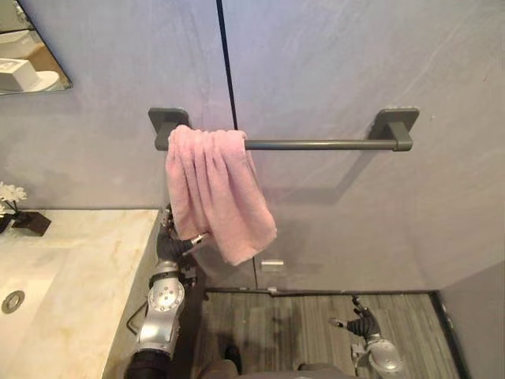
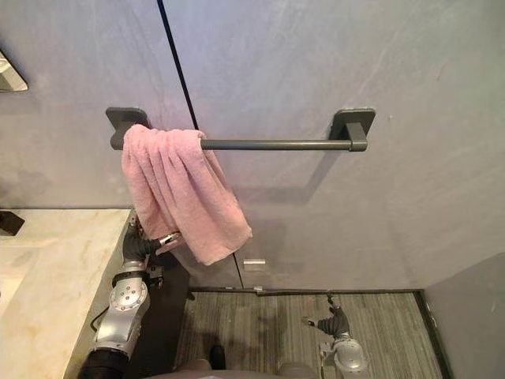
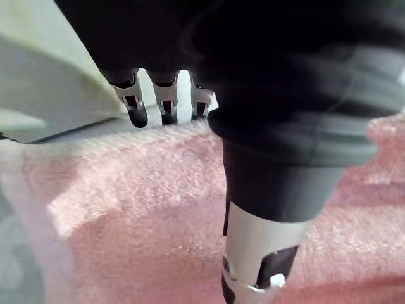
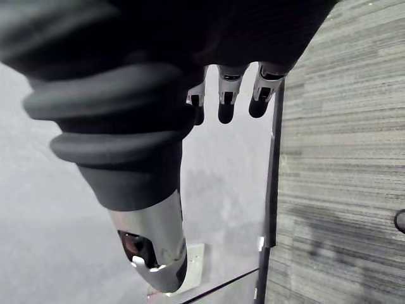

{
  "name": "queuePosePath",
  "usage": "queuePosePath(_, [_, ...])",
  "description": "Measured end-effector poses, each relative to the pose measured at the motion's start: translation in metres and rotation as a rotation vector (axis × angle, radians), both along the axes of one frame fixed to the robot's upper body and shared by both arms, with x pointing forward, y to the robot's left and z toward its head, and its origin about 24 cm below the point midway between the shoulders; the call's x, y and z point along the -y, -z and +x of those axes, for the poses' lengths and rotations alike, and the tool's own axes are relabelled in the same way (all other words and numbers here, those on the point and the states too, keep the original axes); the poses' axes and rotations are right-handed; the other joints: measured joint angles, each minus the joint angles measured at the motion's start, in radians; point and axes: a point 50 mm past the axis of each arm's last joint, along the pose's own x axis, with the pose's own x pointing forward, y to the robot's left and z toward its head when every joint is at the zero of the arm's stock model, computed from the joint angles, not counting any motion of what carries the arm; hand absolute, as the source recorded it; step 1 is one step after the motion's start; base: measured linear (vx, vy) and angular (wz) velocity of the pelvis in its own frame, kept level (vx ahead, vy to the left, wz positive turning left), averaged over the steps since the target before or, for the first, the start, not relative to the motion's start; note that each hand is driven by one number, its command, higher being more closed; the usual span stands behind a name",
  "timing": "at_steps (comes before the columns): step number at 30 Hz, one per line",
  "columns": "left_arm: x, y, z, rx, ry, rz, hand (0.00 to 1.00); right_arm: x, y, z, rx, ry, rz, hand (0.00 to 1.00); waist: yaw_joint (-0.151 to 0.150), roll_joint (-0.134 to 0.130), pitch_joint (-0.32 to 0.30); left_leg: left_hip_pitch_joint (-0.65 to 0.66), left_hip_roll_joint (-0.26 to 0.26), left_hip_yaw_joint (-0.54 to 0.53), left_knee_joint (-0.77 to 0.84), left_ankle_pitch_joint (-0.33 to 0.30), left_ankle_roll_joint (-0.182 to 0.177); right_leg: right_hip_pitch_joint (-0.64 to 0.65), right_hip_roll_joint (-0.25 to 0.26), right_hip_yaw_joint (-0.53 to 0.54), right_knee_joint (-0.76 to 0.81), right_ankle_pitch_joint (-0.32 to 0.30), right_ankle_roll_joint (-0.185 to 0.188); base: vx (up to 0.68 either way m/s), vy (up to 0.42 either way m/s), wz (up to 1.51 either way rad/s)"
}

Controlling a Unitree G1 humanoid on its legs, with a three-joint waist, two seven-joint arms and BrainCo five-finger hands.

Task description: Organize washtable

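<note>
The grey wall [image 1: 355, 79] carries a dark towel bar [image 1: 316, 144], and the pink towel [image 1: 213, 185], which I take as the task's thing here, hangs over the left end of this bar. It is bunched in folds, and its lower edge runs slanted, lower on the right. Most of the bar to its right is bare, so I judge the towel is hung but not yet spread out neatly. On the left stands the marble washtable [image 1: 87, 260], and the towel hangs just beside its right edge. The left hand [image 1: 177, 241] is raised at the lower left edge of the towel, I think in order to pull or smooth the cloth. In its wrist view the fingers [image 3: 136, 107] look rather straight and the thumb [image 3: 256, 244] is stretched out apart from them. The towel lies against the hand, and I see no closed pinch on it. The right hand [image 1: 359, 322] hangs low on the right over the striped floor [image 1: 300, 316], well apart from the towel. Its fingers are relaxed and it holds nothing, so it seems to wait. As for containers, the sink [image 1: 31, 276] is sunk in the near left of the washtable, and in the part I can see there is only the round drain [image 1: 13, 301]. At the far left a small dark pot [image 1: 31, 223] holds white flowers [image 1: 9, 192]
</note>
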Motion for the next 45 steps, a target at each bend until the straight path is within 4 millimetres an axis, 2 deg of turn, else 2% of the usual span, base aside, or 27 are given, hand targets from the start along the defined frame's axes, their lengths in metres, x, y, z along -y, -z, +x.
queuePosePath(7, [0.008, 0.003, 0.004, -0.031, 0.086, 0.078, 1.0, -0.007, -0.005, 0.009, 0.034, -0.044, 0.002, 0.0, -0.017, -0.017, -0.011, 0.021, -0.013, 0.005, -0.058, 0.027, 0.008, -0.001, -0.006, 0.025, -0.03, 0.025, 0.013, -0.05, 0.021, -0.09])
queuePosePath(14, [0.011, -0.001, 0.01, -0.029, 0.115, 0.109, 1.0, -0.009, -0.024, 0.029, 0.139, -0.086, -0.034, 0.0, -0.019, -0.026, -0.017, 0.027, -0.015, 0.014, -0.075, 0.034, 0.006, -0.004, -0.005, 0.038, -0.053, 0.043, 0.015, -0.01, 0.004, -0.07])
queuePosePath(17, [0.012, 0.0, 0.01, -0.031, 0.122, 0.108, 1.0, -0.015, -0.044, 0.047, 0.241, -0.119, -0.045, 0.0, -0.019, -0.026, -0.018, 0.027, -0.014, 0.013, -0.075, 0.034, 0.006, -0.004, -0.004, 0.039, -0.056, 0.045, 0.014, 0.0, -0.004, -0.01])
queuePosePath(18, [0.013, 0.0, 0.01, -0.031, 0.126, 0.108, 1.0, -0.02, -0.056, 0.06, 0.306, -0.142, -0.051, 0.0, -0.018, -0.026, -0.018, 0.027, -0.015, 0.012, -0.075, 0.034, 0.007, -0.003, -0.004, 0.042, -0.061, 0.049, 0.015, 0.0, -0.01, -0.06])
queuePosePath(24, [0.02, 0.001, 0.01, -0.034, 0.154, 0.105, 1.0, -0.047, -0.1, 0.102, 0.536, -0.259, -0.041, 0.0, -0.016, -0.026, -0.018, 0.027, -0.017, -0.003, -0.075, 0.037, 0.009, 0.002, -0.005, 0.043, -0.07, 0.055, 0.018, 0.0, -0.005, 0.0])
queuePosePath(30, [0.033, 0.003, 0.009, -0.037, 0.195, 0.087, 1.0, -0.062, -0.122, 0.113, 0.637, -0.353, -0.042, 0.0, 0.005, -0.02, -0.032, 0.027, -0.018, -0.014, -0.076, 0.039, 0.01, 0.014, -0.006, 0.035, -0.074, 0.055, 0.018, -0.01, -0.01, 0.07])
queuePosePath(41, [0.05, 0.005, 0.008, -0.033, 0.239, 0.041, 1.0, -0.1, -0.137, 0.126, 0.701, -0.506, -0.01, 0.0, 0.01, -0.017, -0.037, 0.008, -0.013, -0.047, -0.077, 0.053, 0.012, 0.01, -0.005, 0.007, -0.07, 0.055, 0.018, -0.03, -0.016, 0.09])
queuePosePath(42, [0.052, 0.005, 0.008, -0.032, 0.244, 0.04, 1.0, -0.104, -0.138, 0.127, 0.703, -0.521, -0.006, 1.0, 0.012, -0.017, -0.037, 0.007, -0.012, -0.051, -0.077, 0.054, 0.011, 0.01, -0.005, 0.003, -0.071, 0.055, 0.018, -0.02, -0.02, 0.12])
queuePosePath(45, [0.054, 0.005, 0.008, -0.023, 0.238, 0.03, 1.0, -0.115, -0.138, 0.131, 0.698, -0.549, 0.011, 1.0, 0.013, -0.018, -0.037, 0.001, -0.012, -0.058, -0.077, 0.055, 0.01, 0.01, -0.004, -0.004, -0.072, 0.055, 0.018, -0.01, -0.019, 0.07])
